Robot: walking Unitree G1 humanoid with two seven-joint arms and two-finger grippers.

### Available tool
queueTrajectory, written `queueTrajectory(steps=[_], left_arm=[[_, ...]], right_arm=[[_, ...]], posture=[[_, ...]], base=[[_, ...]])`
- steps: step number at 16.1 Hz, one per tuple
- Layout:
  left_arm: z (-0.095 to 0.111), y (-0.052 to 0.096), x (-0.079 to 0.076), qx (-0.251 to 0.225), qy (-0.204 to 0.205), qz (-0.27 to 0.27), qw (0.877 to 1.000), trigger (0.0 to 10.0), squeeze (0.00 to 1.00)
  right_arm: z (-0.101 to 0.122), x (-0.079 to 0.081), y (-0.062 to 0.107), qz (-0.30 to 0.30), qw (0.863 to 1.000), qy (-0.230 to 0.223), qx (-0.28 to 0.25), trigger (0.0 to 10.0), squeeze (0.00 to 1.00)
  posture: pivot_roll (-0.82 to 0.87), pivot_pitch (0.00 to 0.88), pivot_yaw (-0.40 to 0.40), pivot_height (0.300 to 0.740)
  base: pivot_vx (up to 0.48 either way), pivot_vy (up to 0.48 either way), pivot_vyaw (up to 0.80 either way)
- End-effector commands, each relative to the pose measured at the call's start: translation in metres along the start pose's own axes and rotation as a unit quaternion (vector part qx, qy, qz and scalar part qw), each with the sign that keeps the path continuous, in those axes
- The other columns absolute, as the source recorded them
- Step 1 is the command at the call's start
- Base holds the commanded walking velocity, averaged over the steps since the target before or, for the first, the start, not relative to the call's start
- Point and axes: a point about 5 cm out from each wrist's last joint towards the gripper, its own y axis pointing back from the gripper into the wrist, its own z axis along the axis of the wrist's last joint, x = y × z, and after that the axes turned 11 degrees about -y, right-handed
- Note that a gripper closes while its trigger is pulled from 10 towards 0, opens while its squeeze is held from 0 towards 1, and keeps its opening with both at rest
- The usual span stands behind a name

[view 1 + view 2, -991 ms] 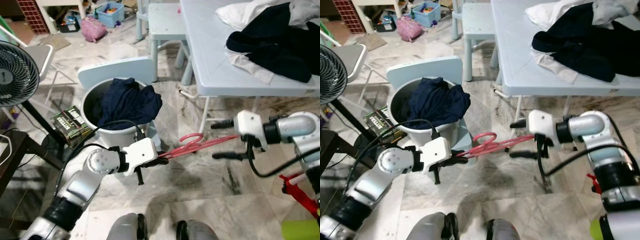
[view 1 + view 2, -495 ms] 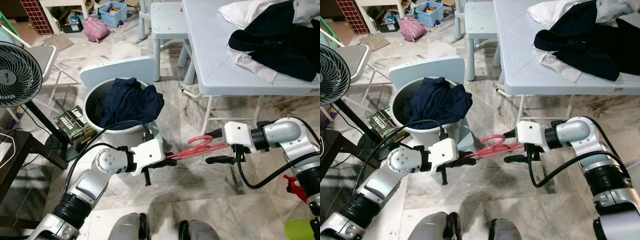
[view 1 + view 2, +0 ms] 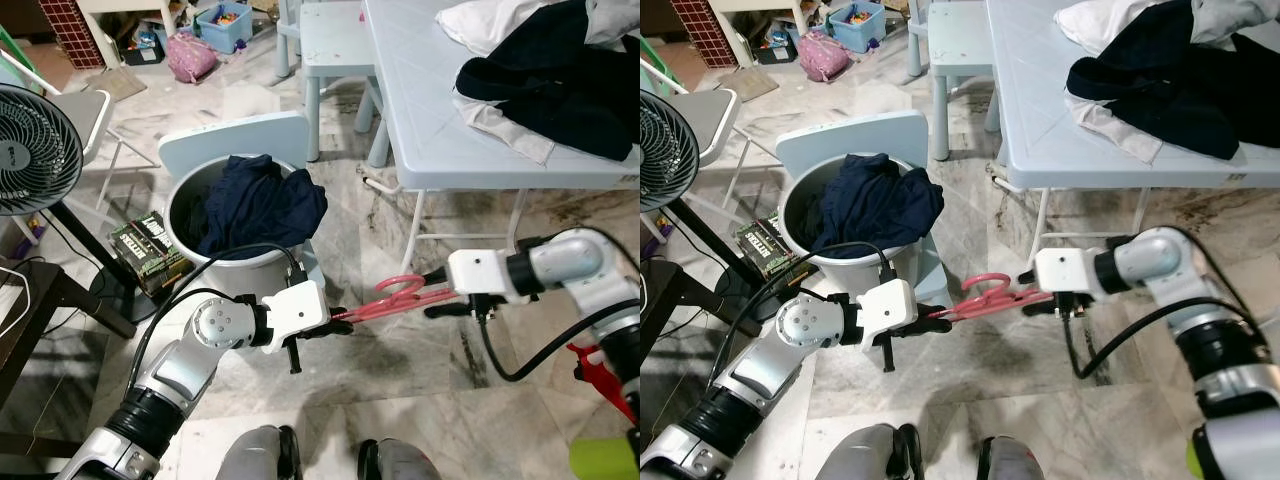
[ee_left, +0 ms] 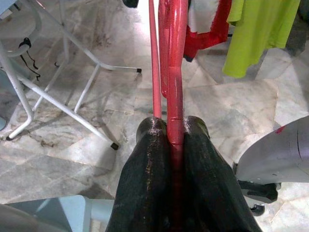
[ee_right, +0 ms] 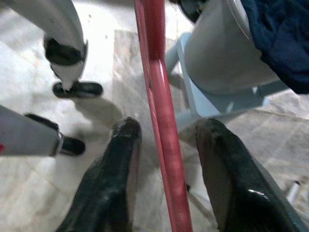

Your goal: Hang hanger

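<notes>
I am pinching the hanger [image 3: 395, 298] in my left gripper [image 3: 335, 318]; it is stretching toward 3 o'clock, passing between my right gripper's [image 5: 166, 140] spread jaws.

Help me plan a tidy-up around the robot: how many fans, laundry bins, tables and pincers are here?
Fan: 1
Laundry bin: 1
Table: 1
Pincers: 2, the left pincer shut on the red hanger and the right pincer open around it
Total: 5
</notes>
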Motion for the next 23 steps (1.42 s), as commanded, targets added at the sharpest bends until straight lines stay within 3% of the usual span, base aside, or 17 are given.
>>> queueTrajectory(steps=[1,16,17,20,23], left_arm=[[0.001,-0.002,-0.001,0.002,-0.01,-0.012,1.0,10.0,0.0],[-0.003,-0.004,-0.005,0.009,-0.012,-0.017,1.0,10.0,0.0],[-0.005,-0.004,-0.004,0.012,-0.008,-0.015,1.0,10.0,1.0],[-0.007,-0.003,-0.001,0.015,-0.013,0.007,1.0,10.0,1.0],[0.001,-0.001,0.01,0.017,-0.08,0.038,0.996,10.0,1.0]], right_arm=[[0.0,-0.002,0.002,0.002,1.0,0.015,0.017,0.0,0.0],[-0.011,-0.005,0.008,0.004,0.997,0.047,0.066,0.0,0.0],[-0.011,-0.005,0.008,0.004,0.997,0.048,0.066,0.0,0.0],[-0.017,-0.002,0.004,-0.003,0.996,0.047,0.072,0.0,0.0],[-0.031,-0.004,0.003,-0.036,0.991,0.043,0.119,0.0,0.0]], posture=[[-0.04,0.123,0.04,0.74],[-0.04,0.122,0.039,0.74],[-0.04,0.122,0.039,0.74],[-0.04,0.115,0.038,0.74],[-0.04,0.111,0.031,0.74]], base=[[0.0,0.0,0.0],[0.0,0.0,0.0],[0.0,0.0,0.0],[0.0,0.0,0.0],[0.0,0.0,0.0]])
